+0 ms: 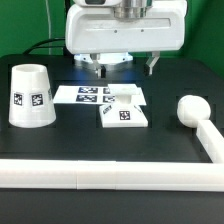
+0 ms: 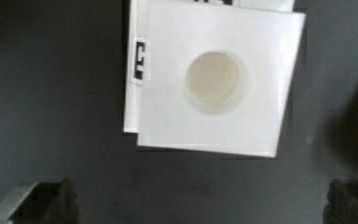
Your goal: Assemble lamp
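My claw [image 1: 126,68] hangs spread and empty above the square base [image 1: 125,114], flat on the tabletop [image 1: 160,142] between shade [image 1: 30,97] and bulb [image 1: 190,107]; I judge this the opening grasp, needing a straight descent onto the base's edges

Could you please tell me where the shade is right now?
In the exterior view, the shade stands at the left, just clear of the marker board on its right.

Base [image 1: 124,117] between shade [image 1: 30,97] and bulb [image 1: 190,108], marker board [image 1: 85,95] behind.
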Action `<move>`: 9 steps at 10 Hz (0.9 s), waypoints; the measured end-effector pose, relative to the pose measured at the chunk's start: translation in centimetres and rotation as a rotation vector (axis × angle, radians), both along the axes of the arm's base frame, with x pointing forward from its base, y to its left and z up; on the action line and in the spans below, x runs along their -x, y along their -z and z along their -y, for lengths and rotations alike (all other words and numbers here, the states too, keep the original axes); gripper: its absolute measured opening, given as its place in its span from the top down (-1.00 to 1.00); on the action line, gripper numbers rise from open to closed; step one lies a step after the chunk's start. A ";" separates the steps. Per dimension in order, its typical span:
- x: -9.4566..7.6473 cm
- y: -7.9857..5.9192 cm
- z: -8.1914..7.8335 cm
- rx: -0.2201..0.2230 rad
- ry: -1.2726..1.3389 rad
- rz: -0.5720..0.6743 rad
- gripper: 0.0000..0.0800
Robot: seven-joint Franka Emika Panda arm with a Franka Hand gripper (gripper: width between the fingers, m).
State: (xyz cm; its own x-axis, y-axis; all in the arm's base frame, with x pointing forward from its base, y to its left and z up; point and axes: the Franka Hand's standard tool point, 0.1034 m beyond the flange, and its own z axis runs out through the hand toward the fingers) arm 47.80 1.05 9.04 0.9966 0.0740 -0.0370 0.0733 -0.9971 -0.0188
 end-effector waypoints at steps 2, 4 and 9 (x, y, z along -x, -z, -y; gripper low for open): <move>0.5 0.7 0.1 -0.005 -0.018 0.003 -0.75; 0.6 1.5 0.1 -0.007 -0.030 0.006 -0.75; 1.4 3.7 -0.1 -0.012 -0.038 -0.001 -0.75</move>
